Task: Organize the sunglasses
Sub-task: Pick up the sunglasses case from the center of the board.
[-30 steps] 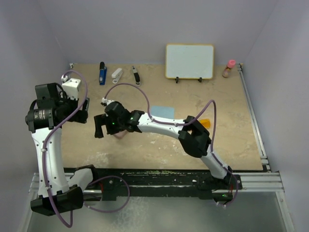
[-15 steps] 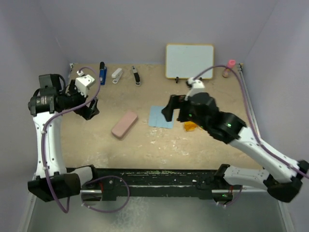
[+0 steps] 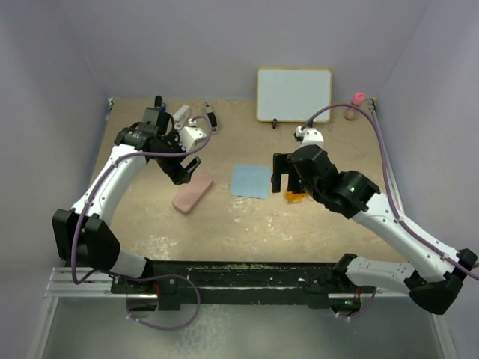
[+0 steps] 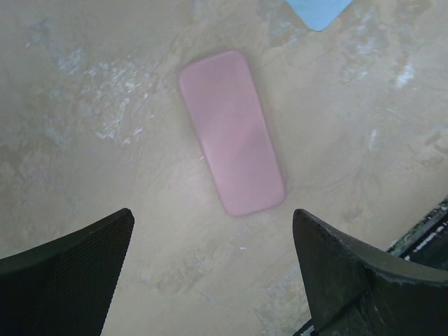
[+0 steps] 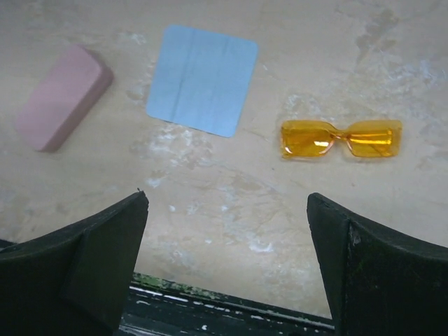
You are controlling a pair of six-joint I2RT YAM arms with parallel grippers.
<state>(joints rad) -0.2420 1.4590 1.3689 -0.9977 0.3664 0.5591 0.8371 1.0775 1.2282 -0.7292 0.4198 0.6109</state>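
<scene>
The sunglasses (image 5: 341,138), small with orange-amber lenses and frame, lie folded flat on the tan table (image 5: 231,196), right of the light blue cloth (image 5: 203,78). In the top view only an orange edge of the sunglasses (image 3: 293,197) shows under the right arm. My right gripper (image 5: 227,266) is open and empty, held above the table just near of the sunglasses; it shows in the top view (image 3: 286,179). The pink case (image 4: 231,140) lies shut on the table. My left gripper (image 4: 213,280) is open and empty, hovering over the pink case's (image 3: 193,193) far end (image 3: 182,166).
A whiteboard (image 3: 294,94) stands at the back. A blue item (image 3: 159,116), a white item (image 3: 182,114) and a black tool (image 3: 212,117) lie along the back left. A pink-capped bottle (image 3: 356,106) stands at the back right. A metal rail (image 3: 393,179) runs along the right edge.
My left arm has swung right from the table's left side to above the pink case. My right arm has pulled back from the pink case to over the sunglasses.
</scene>
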